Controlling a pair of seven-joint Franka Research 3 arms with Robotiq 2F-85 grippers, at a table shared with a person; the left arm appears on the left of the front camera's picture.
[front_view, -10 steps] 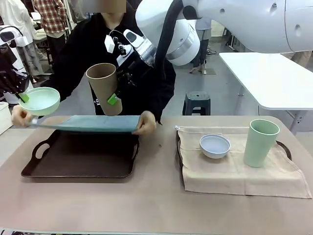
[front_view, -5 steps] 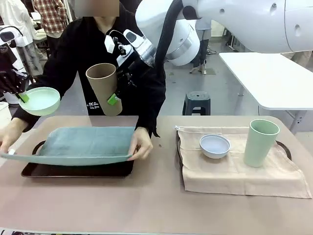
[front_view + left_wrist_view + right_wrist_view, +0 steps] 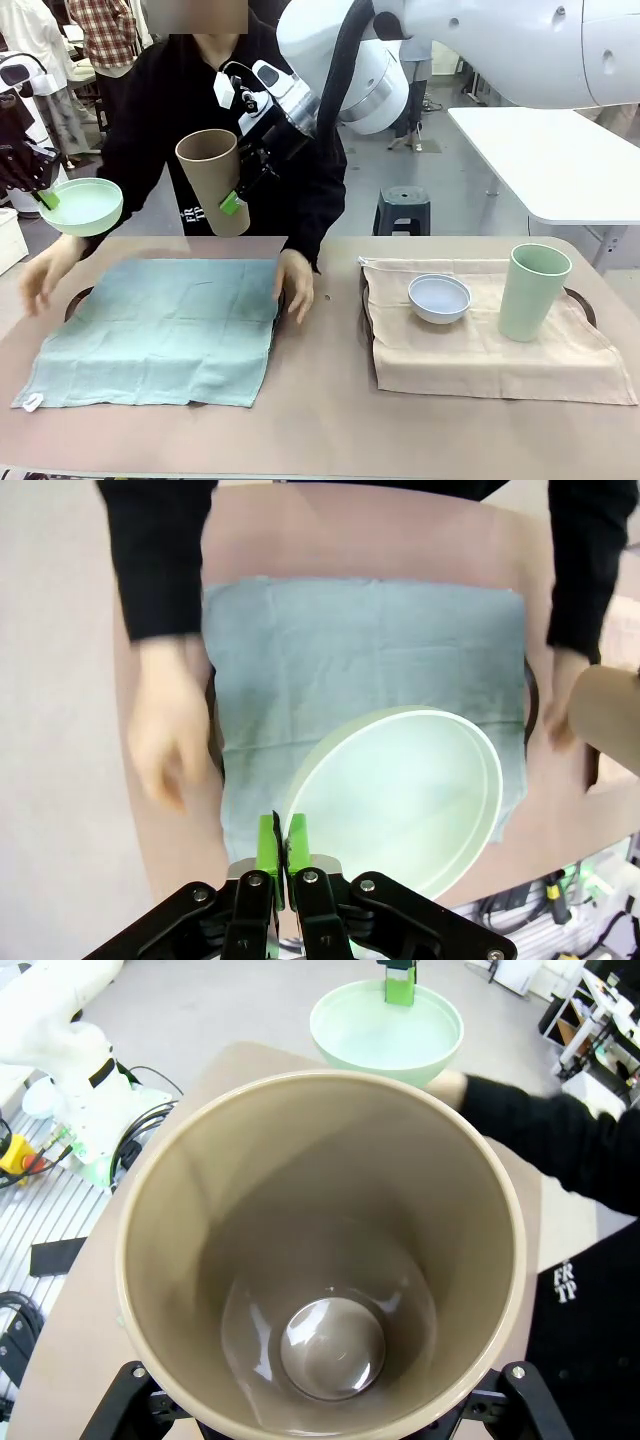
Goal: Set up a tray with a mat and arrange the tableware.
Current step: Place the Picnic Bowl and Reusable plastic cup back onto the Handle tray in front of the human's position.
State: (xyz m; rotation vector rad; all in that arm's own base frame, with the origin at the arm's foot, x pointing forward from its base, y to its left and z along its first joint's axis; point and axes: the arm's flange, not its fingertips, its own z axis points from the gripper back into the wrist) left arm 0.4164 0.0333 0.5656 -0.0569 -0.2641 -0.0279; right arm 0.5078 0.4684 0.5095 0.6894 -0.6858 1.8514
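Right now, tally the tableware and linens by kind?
Bowls: 2, mint green bowl, pale bluish white bowl
Cups: 2, tan brown cup, pale green cup
Mats: 2, teal mat, beige mat
Total: 6

The tan brown cup (image 3: 320,1260) looms across the middle of the frame, mouth open, its glossy bottom visible. Top centre, the mint green bowl (image 3: 386,1025) hangs pinched by a green pad. A black sleeve (image 3: 560,1145) crosses at right.
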